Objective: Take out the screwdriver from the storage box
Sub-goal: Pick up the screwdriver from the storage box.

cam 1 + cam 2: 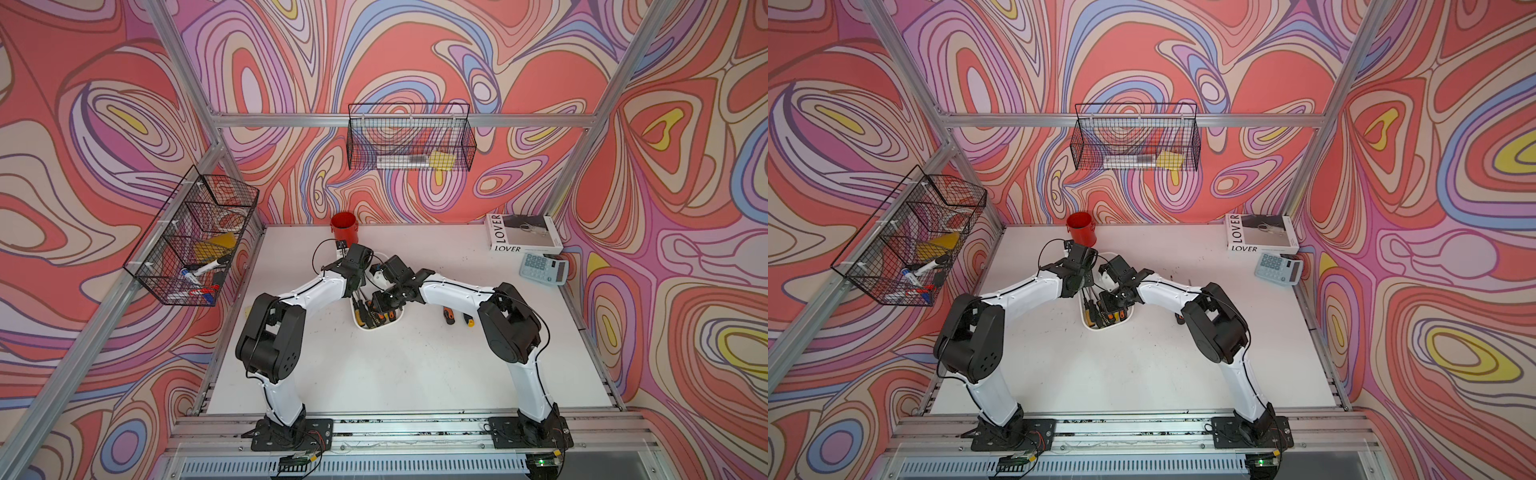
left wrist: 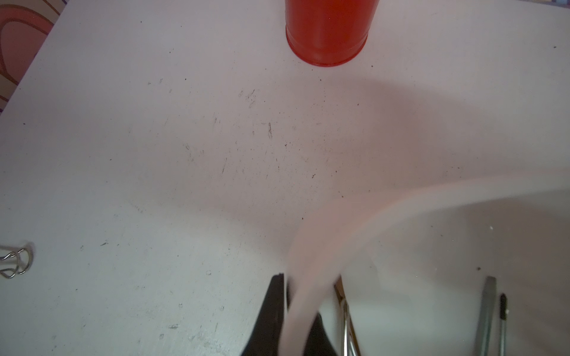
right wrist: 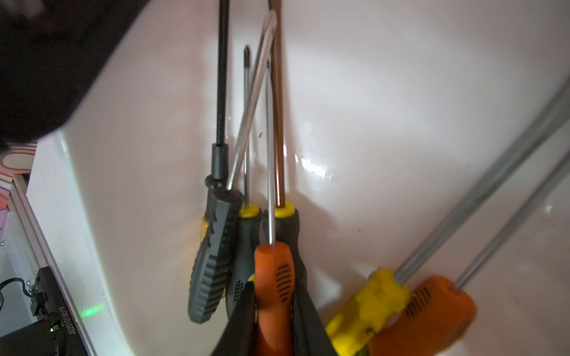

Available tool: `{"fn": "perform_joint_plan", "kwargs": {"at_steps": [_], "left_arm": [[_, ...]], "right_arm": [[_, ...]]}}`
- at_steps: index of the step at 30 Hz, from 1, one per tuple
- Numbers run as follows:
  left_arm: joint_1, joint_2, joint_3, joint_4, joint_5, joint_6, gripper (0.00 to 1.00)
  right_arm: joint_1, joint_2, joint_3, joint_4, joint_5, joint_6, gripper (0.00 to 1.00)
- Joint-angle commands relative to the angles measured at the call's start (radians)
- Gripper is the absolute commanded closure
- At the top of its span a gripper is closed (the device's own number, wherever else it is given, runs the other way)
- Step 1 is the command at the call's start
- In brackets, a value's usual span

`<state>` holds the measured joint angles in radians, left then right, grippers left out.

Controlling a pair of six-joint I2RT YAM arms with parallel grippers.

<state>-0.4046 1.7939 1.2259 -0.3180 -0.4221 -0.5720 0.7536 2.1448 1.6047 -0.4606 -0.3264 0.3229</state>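
The white storage box [image 1: 376, 327] sits mid-table between my two arms and holds several screwdrivers. In the right wrist view, my right gripper [image 3: 273, 292] is down inside the box [image 3: 370, 123]. Its black fingers [image 3: 246, 305] press both sides of an orange-handled screwdriver [image 3: 273, 271], which lies on top of the pile. In the left wrist view, my left gripper [image 2: 296, 296] is shut on the box's rolled rim [image 2: 401, 203] at the far end. From above, my wrists hide both grippers.
Two loose screwdrivers [image 1: 448, 316] lie on the table right of the box. A red cup [image 1: 344, 228] stands just behind it. A book [image 1: 521, 235] and calculator [image 1: 543, 269] sit at the back right. Wire baskets [image 1: 191, 237] hang on the walls. A binder clip [image 2: 14, 260] lies left.
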Motion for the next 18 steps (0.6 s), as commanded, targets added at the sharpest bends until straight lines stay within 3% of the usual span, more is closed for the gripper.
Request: {"fn": "perform_joint_plan", "kwargs": {"at_steps": [1, 4, 18], "left_arm": [[-0.006, 0.0, 0.007, -0.006, -0.034, 0.014, 1.0], [-0.006, 0.002, 0.007, -0.006, -0.035, 0.013, 1.0], [-0.007, 0.009, 0.01, -0.006, -0.031, 0.01, 1.0]], "right_arm": [[0.003, -0.015, -0.031, -0.04, 0.055, 0.016, 0.91], [-0.001, -0.033, -0.04, -0.027, 0.054, 0.022, 1.0], [-0.018, -0.116, -0.053, 0.022, 0.04, 0.033, 1.0]]}}
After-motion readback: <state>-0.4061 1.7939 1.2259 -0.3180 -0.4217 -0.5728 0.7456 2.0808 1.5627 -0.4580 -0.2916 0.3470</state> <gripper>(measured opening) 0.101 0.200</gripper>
